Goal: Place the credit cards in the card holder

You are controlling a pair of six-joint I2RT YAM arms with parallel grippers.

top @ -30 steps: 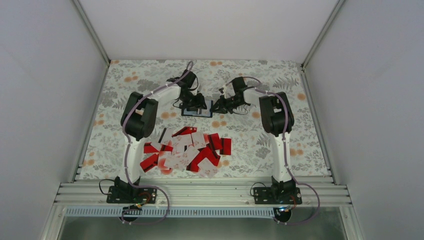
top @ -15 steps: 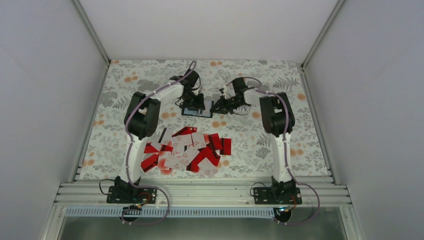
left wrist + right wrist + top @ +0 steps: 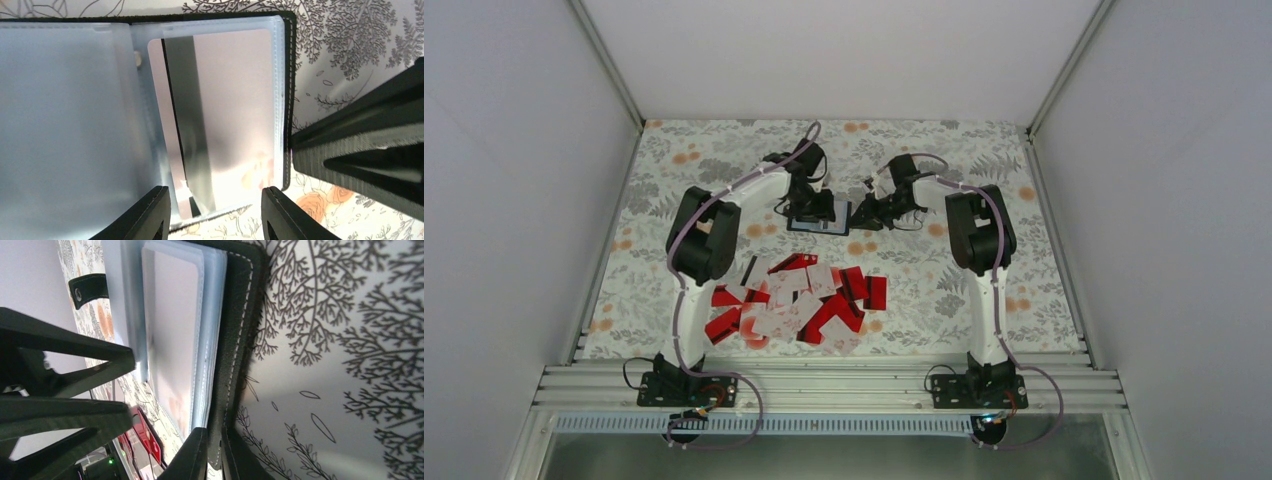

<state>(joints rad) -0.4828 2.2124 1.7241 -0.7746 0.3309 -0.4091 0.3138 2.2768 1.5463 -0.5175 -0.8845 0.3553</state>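
The card holder (image 3: 817, 224) lies open at the far middle of the table, its clear sleeves (image 3: 75, 100) facing up. A pale pink credit card with a dark stripe (image 3: 225, 100) sits inside the right-hand sleeve. My left gripper (image 3: 215, 215) hovers open right over that sleeve's near edge, holding nothing. My right gripper (image 3: 220, 452) is shut on the black cover edge (image 3: 235, 315) at the holder's right side. The remaining credit cards (image 3: 799, 300), red and pale, lie in a loose heap nearer the arm bases.
The floral tablecloth (image 3: 1024, 260) covers the table. White walls close it in at the left, right and back. The metal rail (image 3: 824, 385) with both arm bases runs along the near edge.
The left arm's elbow shifted a little while its gripper stayed over the card holder. The right gripper kept its place at the holder's right edge.
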